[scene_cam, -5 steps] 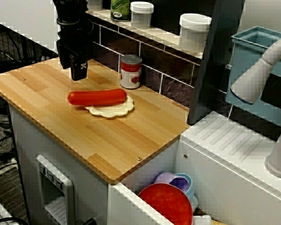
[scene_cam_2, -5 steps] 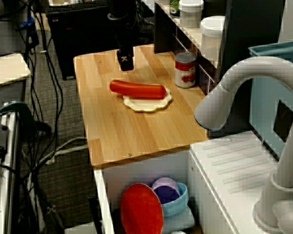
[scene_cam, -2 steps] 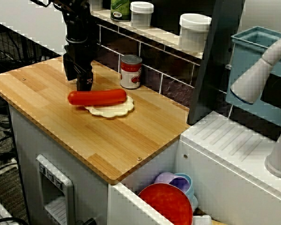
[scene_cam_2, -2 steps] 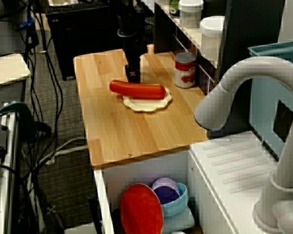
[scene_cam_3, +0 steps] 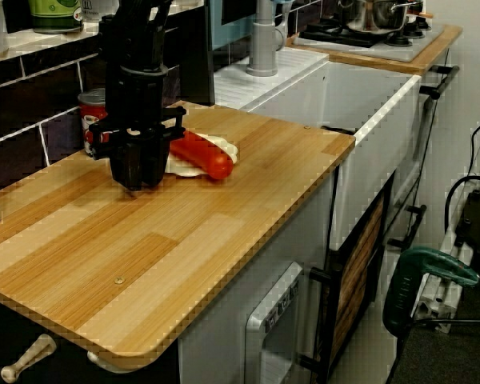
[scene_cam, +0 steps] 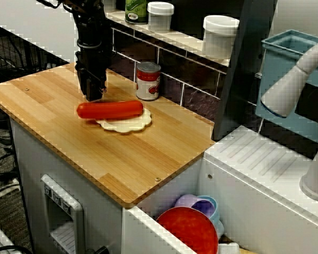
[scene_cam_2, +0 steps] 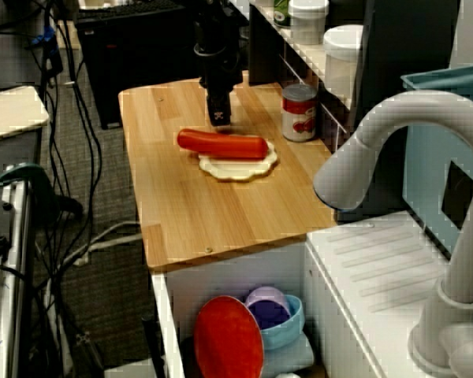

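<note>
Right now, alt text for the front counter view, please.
A black end effector hangs low over the wooden counter, close to one end of a red sausage lying on a pale scalloped disc. A red can stands behind.

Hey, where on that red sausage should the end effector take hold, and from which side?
Probably the middle of the sausage, from straight above, closing across its narrow width. It lies flat on the cream plate, one end overhanging, so a centred grip should balance. The tin can behind it makes a sideways approach tighter.
</note>
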Controlling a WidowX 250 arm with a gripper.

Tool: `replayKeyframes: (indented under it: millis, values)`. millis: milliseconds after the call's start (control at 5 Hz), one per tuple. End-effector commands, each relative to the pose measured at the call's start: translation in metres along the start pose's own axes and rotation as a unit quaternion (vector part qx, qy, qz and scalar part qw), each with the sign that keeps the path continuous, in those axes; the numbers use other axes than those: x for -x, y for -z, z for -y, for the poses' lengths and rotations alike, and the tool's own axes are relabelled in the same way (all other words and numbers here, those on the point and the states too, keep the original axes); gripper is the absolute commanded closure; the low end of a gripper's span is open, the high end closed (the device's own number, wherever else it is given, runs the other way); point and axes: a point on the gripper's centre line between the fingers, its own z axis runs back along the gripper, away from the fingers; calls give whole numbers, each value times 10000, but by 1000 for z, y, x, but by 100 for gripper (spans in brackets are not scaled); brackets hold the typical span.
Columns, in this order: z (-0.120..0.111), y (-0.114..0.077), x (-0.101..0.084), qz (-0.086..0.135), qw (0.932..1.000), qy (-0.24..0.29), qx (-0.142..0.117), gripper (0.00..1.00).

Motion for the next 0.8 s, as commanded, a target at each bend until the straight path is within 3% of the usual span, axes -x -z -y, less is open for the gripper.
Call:
replayKeyframes:
  millis: [0,400,600]
  values:
    - [-1,-17,2,202,9997,123,-6,100]
    - [15,-5,3,99,9993,350,20,100]
    - [35,1,3,21,9986,529,97,100]
